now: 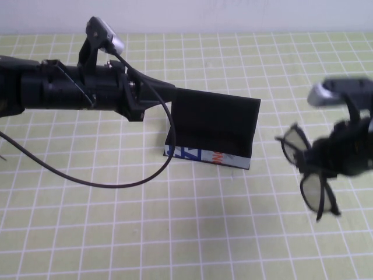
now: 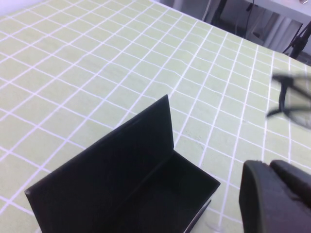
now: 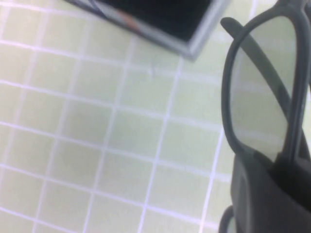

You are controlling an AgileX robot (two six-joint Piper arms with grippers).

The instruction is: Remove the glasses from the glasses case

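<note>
The green gridded worktop [image 1: 192,233] carries the glasses case [image 1: 213,131], which stands with its lid raised and its printed side facing the robot; its inside looks empty in the left wrist view. The left arm reaches in level from the robot's left of the case. Its left end effector [image 1: 156,93] sits at the lid's near corner and seems to prop the lid open, its fingers clenched. Well to the robot's right of the case, clear of it and above the worktop, the right end effector [image 1: 326,160] is clenched on the glasses [image 1: 309,175] near the bridge, lenses splayed out. The grip covers little of the frame, so the glasses could pivot or slip free during a quick swing.
</note>
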